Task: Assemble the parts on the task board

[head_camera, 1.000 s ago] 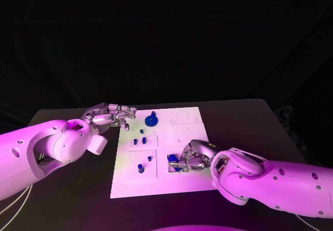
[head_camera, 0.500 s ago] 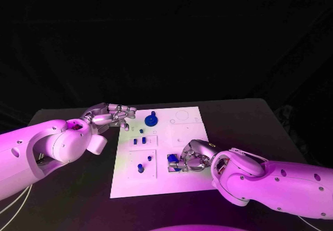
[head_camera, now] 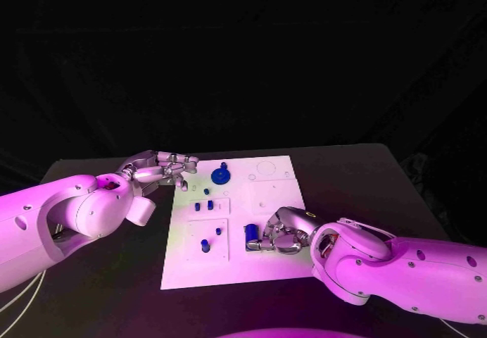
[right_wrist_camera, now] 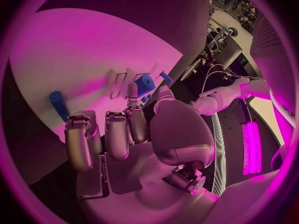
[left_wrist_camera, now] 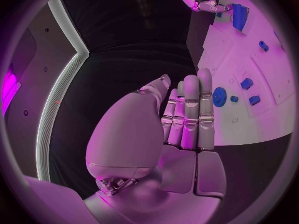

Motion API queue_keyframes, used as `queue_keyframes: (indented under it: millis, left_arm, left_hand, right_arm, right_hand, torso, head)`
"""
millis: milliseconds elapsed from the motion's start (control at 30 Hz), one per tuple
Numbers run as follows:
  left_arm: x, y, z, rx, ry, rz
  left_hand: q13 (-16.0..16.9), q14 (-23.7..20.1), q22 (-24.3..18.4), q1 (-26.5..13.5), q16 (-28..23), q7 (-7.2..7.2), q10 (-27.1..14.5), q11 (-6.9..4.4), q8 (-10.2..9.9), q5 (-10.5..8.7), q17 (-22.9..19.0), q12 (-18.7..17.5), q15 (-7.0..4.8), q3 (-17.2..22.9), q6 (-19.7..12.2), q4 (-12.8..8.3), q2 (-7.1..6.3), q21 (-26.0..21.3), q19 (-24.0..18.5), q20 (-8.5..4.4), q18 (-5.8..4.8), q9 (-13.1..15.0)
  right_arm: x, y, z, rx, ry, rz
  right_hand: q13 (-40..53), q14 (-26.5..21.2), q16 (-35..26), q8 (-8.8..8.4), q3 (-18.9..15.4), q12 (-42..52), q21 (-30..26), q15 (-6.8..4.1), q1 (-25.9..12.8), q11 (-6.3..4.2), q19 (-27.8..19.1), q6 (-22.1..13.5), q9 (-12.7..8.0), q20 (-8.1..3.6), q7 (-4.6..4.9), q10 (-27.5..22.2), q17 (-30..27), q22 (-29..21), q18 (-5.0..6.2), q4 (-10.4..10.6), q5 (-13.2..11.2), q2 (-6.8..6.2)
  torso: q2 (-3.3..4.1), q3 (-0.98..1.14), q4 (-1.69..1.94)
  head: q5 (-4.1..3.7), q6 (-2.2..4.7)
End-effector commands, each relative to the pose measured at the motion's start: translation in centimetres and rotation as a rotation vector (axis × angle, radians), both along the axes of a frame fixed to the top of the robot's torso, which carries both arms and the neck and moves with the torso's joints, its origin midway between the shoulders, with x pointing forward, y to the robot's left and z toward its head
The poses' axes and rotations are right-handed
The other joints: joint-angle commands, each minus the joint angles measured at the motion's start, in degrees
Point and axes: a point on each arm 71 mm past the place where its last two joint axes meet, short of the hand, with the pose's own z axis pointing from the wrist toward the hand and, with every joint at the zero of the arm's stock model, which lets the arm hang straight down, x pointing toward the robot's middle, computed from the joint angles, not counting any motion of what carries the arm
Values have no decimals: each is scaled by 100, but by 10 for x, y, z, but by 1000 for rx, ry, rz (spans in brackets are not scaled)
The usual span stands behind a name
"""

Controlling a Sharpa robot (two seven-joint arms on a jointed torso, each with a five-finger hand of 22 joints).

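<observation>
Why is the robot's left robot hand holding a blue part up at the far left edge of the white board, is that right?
Not quite. The left robot hand is at the far left edge of the task board, but it holds nothing: the left wrist view shows its fingers straight and empty, with the round blue part lying on the board beyond them.

My arms white, my left hand (head_camera: 162,169) and right hand (head_camera: 280,232) silver. Task board (head_camera: 274,193) white, plain. Parts on it blue: round gear-like piece (head_camera: 222,174) deep blue, upright cylinder (head_camera: 250,232) same blue, small pegs (head_camera: 204,206) blue. Table (head_camera: 365,183) black.
</observation>
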Motion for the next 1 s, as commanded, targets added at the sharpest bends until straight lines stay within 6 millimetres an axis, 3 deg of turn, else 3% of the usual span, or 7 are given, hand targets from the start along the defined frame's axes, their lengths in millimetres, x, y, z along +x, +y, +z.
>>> queue_keyframes:
  millis: [33,267,467,633,800,1000]
  left_arm:
    - [0,-2,1,-8,-2,-15]
    - [0,-2,1,-7,-1,-14]
    - [0,-2,0,-6,1,-14]
    - [0,-1,0,-5,2,-12]
    - [-1,-1,0,-4,6,-17]
    - [-1,-1,0,-3,8,-17]
  left_hand:
    - [7,-41,-9,-34,-25,-8,-39,12,24,-7,-7,12,7,9,-32,32,18,-25,-4,36,80,-7]
    - [7,-41,-9,-34,-25,-8,-39,12,24,-7,-7,12,7,9,-32,32,18,-25,-4,36,80,-7]
    - [8,-42,-12,-25,-24,-8,-43,11,26,-6,-8,17,7,12,-35,30,23,-29,-3,36,80,-7]
    - [8,-42,-12,-25,-24,-8,-43,11,26,-6,-8,17,7,12,-35,30,23,-29,-3,36,80,-7]
    - [8,-43,-13,-20,-24,-9,-47,11,27,-6,-8,19,7,12,-37,28,23,-31,-2,36,81,-7]
    - [8,-43,-14,-20,-24,-8,-50,12,27,-6,-8,20,7,11,-39,28,22,-32,-2,36,81,-8]
  right_arm:
    - [-1,5,-2,1,17,41]
    - [-1,7,-2,9,13,50]
    - [1,-1,-2,-20,-2,40]
    - [2,-2,-3,-32,-11,35]
    - [4,-3,-4,-38,-11,22]
    - [5,-4,-6,-53,-2,19]
  right_hand:
    - [531,450,-6,26,36,28,31,-34,18,-5,599,-27,8,-46,-1,46,767,1506,-38,11,33,74]
    - [537,449,-8,26,40,26,31,-37,109,-8,599,-33,26,-50,-3,48,762,1506,-38,1,157,140]
    - [552,451,-1,19,122,24,31,-48,538,-20,599,-46,58,-60,-16,54,773,1506,-38,-85,576,250]
    - [579,454,9,27,136,54,31,-52,609,-26,599,-29,69,-63,-23,74,789,1506,-38,-69,619,297]
    - [608,457,17,37,141,83,31,-58,555,-33,599,-4,85,-69,-30,99,802,1506,-38,16,592,486]
    - [630,459,24,42,147,110,31,-60,574,-38,599,4,91,-71,-38,115,813,1506,-38,3,588,519]
  torso:
    - [-2,5,7]
    - [4,2,3]
    - [3,10,13]
    - [3,2,1]
    - [0,2,4]
    - [4,4,4]
  head:
    - [-14,2]
    - [-14,11]
    - [7,7]
    - [16,-17]
    - [15,-31]
    - [26,-46]
